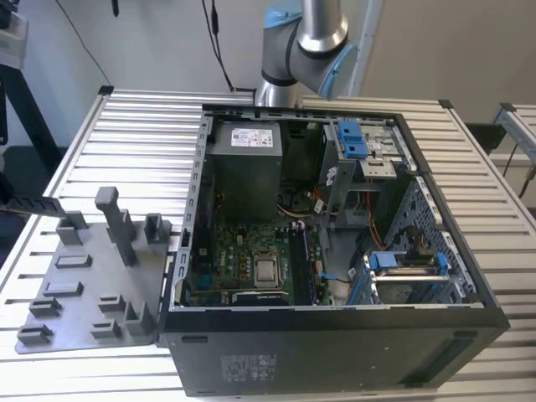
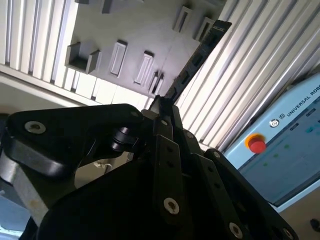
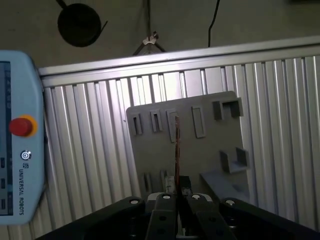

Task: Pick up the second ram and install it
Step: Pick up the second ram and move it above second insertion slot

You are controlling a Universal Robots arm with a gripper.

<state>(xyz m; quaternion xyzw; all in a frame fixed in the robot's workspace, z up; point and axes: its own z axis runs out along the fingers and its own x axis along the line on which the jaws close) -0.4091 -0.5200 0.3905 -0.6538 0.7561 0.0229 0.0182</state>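
Observation:
My gripper (image 3: 177, 189) is shut on the second ram (image 3: 176, 145), a thin dark stick that I see edge-on in the first wrist view, sticking out past the fingertips over the grey tray (image 3: 210, 145). In the second wrist view the ram (image 2: 192, 62) runs out from the gripper (image 2: 161, 107) with its row of black chips showing, and the tray (image 2: 135, 25) lies beneath it. In the exterior view the ram (image 1: 35, 203) pokes in from the exterior view's left edge, above the tray (image 1: 84, 289). The open computer case (image 1: 335, 335) lies to the exterior view's right of the tray, with the green motherboard (image 1: 243, 251) inside.
The tray carries upright grey posts (image 1: 115, 222) and slotted blocks. A pale blue teach pendant (image 3: 17, 150) with a red button lies beside the ribbed aluminium table (image 1: 126, 134). The arm's base (image 1: 301, 42) stands behind the case. Blue drive brackets (image 1: 352, 138) sit inside the case.

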